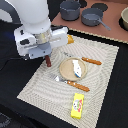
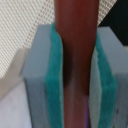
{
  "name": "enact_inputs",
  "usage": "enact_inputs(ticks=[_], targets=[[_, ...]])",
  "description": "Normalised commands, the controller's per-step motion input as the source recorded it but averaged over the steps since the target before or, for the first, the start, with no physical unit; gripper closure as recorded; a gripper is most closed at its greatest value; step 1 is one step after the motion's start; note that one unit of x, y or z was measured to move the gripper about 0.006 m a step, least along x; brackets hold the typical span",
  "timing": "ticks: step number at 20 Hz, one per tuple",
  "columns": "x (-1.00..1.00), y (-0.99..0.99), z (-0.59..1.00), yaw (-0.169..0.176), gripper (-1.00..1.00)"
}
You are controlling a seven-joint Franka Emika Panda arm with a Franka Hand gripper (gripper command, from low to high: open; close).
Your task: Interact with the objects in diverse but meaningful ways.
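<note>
My gripper (image 1: 47, 56) is shut on the dark brown sausage (image 1: 48, 62) and holds it roughly level, its front end at the woven placemat (image 1: 40, 82) near the mat's edge on the exterior view's left. In the wrist view the sausage (image 2: 74, 55) lies between the two teal pads (image 2: 53, 75). The white-grey fish (image 1: 75, 68) lies on a tan plate (image 1: 64, 70) in the middle of the mat. The yellow printed carton (image 1: 77, 105) lies near the mat's front edge. The orange bread loaf (image 1: 70, 39) shows only as a sliver behind the gripper.
An orange-handled knife (image 1: 91, 61) lies beside the plate on the exterior view's right, and an orange-handled fork (image 1: 76, 85) lies in front of it. Two grey pots (image 1: 70, 9) (image 1: 92, 19) stand on a brown board at the back. The table around the mat is black.
</note>
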Motion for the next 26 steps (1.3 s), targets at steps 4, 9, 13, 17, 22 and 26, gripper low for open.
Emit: enact_inputs(ticks=[4, 9, 13, 17, 22, 26], targets=[[0.38, 0.15, -0.17, -0.050, 1.00], [0.41, 0.22, -0.15, -0.050, 1.00], [0.35, 0.18, -0.18, -0.057, 1.00], [0.07, 0.21, -0.20, -0.040, 1.00], [0.00, 0.11, -0.24, -0.019, -1.00], [-0.10, 0.09, -0.11, -0.006, -1.00]])
